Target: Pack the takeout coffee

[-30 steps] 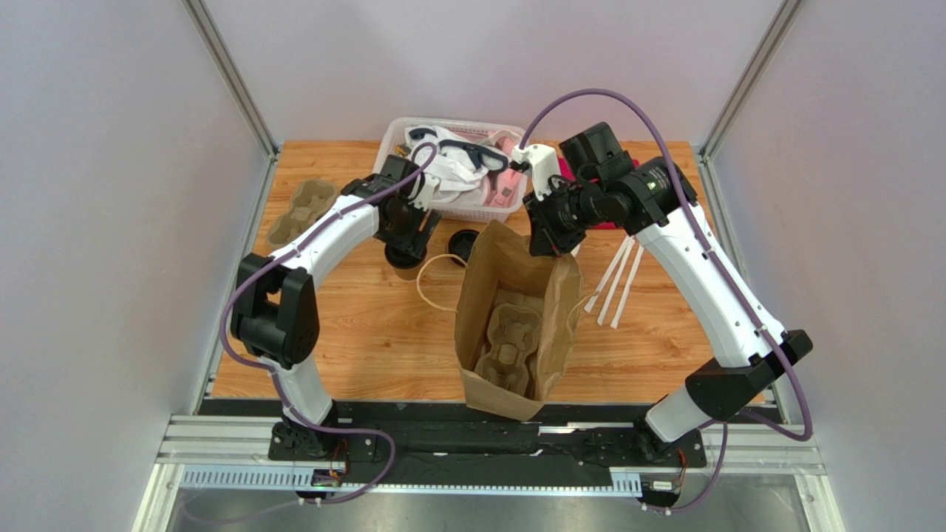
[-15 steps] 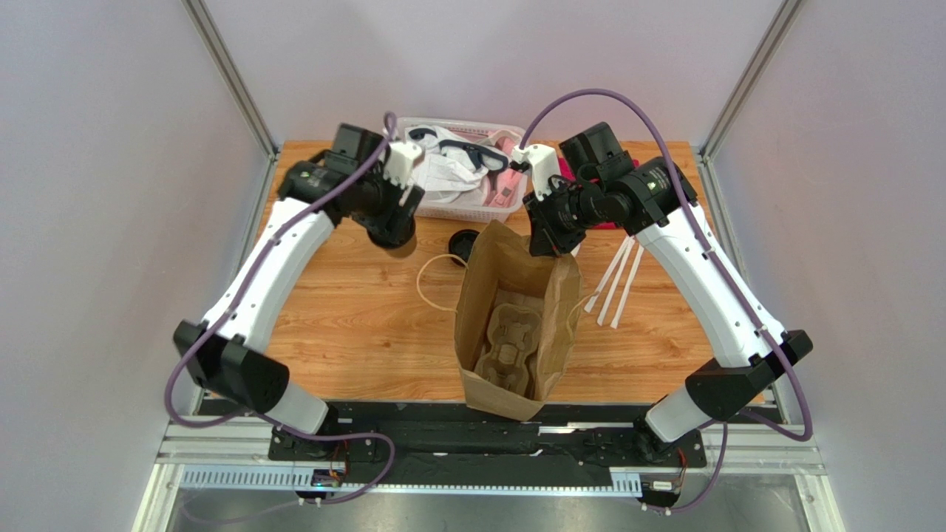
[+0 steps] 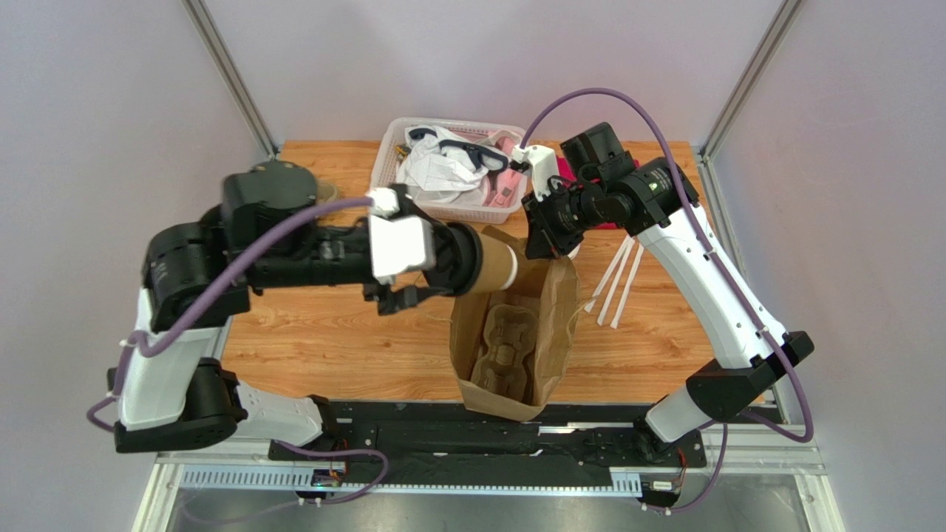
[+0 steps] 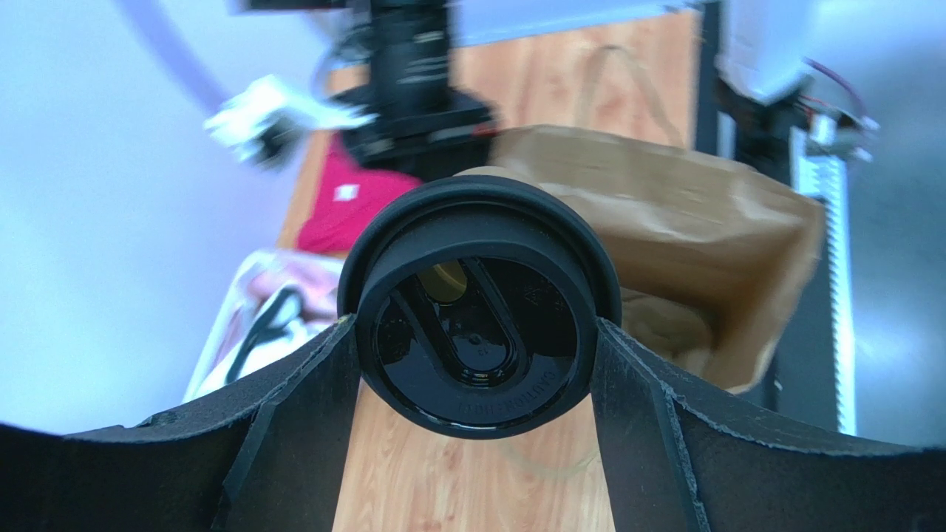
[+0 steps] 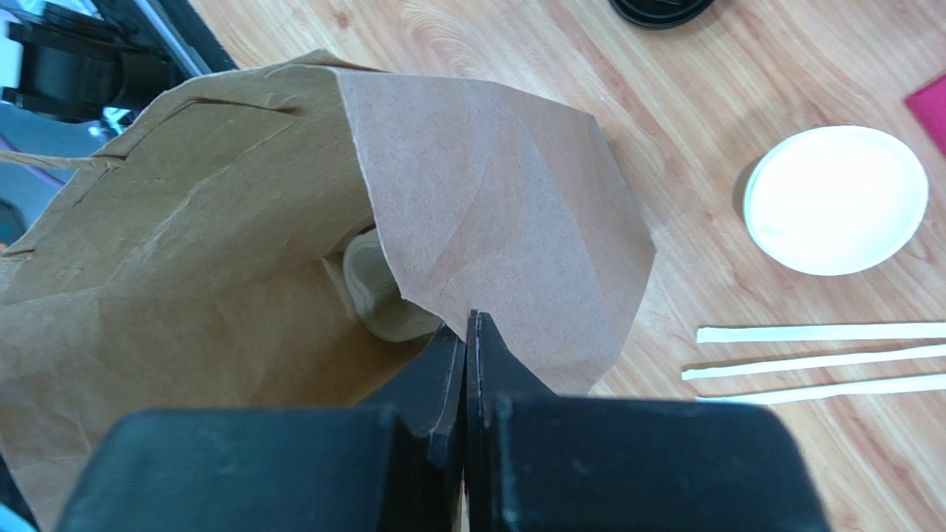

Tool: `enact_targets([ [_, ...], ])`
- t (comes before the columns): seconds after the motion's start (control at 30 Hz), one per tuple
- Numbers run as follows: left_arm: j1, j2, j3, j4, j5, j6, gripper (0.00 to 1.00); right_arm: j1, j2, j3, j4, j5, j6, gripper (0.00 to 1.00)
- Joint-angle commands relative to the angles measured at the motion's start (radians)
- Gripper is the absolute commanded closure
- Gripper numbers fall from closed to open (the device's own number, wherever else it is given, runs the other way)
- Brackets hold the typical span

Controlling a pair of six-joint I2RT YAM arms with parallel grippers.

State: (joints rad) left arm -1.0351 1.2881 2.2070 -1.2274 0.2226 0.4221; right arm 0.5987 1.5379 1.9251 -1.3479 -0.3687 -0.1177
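Grey walls and metal posts box in a wood surface [image 3: 355, 321]; both arms are working at the bag [image 3: 561, 316] in the middle.

Step in hand: carrying the cup [image 3: 500, 264] to the bag.
- Left fingers [image 4: 291, 427] clamp the cup from both sides by its black lid [image 4: 477, 321]. The wrist view shows firm contact on each side.
- The cup is airborne and lying on its side, lid toward the wrist and base toward the bag. It sits at the left edge of the bag mouth, above the rim and not yet inside.
- Right fingers [image 5: 444, 377] are clenched on the bag's far rim and hold the mouth open. Paper is pinched between them.
- The pulp tray [image 3: 505, 349] is already down in the bag, and its sockets look empty from above.

Next move, as a guess: roll the left wrist to get the cup upright, centre it over a socket, lower it and let go. The right arm probably shouldn't release until the cup is seated, or the mouth may fold in. The sideways cup is the risk here. Whether it holds any liquid can't be told.

Also on the surface:
- a white basket [image 3: 489, 211] of odds and ends at the far edge
- three white straws [image 3: 616, 283] to the right of the bag
- a white disc [image 5: 835, 200] and a spare black lid [image 5: 663, 9] beyond the bag, seen only by the right wrist
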Motion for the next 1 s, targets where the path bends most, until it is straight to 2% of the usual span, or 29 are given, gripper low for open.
enact_targets([
  [0.0,-0.138,0.082,-0.012,-0.064,-0.059,0.066,0.78,0.001,-0.016,0.020,-0.076,-0.067,0.041,1.00],
  [0.17,-0.204,0.131,-0.098,-0.061,-0.077,0.052,0.80,0.001,-0.010,0.017,-0.083,-0.084,0.044,1.00],
  [0.4,-0.214,0.201,-0.165,-0.130,-0.054,0.079,0.85,0.001,-0.016,0.003,-0.120,-0.082,0.012,1.00],
  [0.53,-0.214,0.203,-0.262,-0.138,-0.052,0.112,0.87,0.000,-0.018,0.006,-0.149,-0.075,-0.016,0.91],
  [0.7,-0.214,0.209,-0.357,-0.110,-0.083,0.127,0.88,0.000,-0.021,0.005,-0.165,-0.078,-0.036,0.89],
  [0.73,-0.214,0.220,-0.377,-0.106,-0.089,0.133,0.88,0.000,-0.019,0.009,-0.166,-0.079,-0.037,0.82],
  [0.8,-0.214,0.235,-0.382,-0.107,-0.103,0.145,0.89,-0.002,-0.013,0.026,-0.169,-0.062,-0.043,0.77],
  [0.83,-0.214,0.246,-0.374,-0.112,-0.092,0.153,0.89,-0.013,-0.012,0.061,-0.168,-0.055,-0.051,0.67],
  [0.87,-0.214,0.249,-0.366,-0.124,-0.080,0.167,0.89,-0.019,-0.007,0.084,-0.169,-0.059,-0.060,0.61],
  [0.9,-0.214,0.252,-0.356,-0.129,-0.069,0.176,0.89,-0.025,0.002,0.115,-0.172,-0.061,-0.074,0.47],
  [0.97,-0.214,0.249,-0.345,-0.141,-0.045,0.211,0.89,-0.033,0.014,0.193,-0.178,-0.079,-0.141,0.34],
])
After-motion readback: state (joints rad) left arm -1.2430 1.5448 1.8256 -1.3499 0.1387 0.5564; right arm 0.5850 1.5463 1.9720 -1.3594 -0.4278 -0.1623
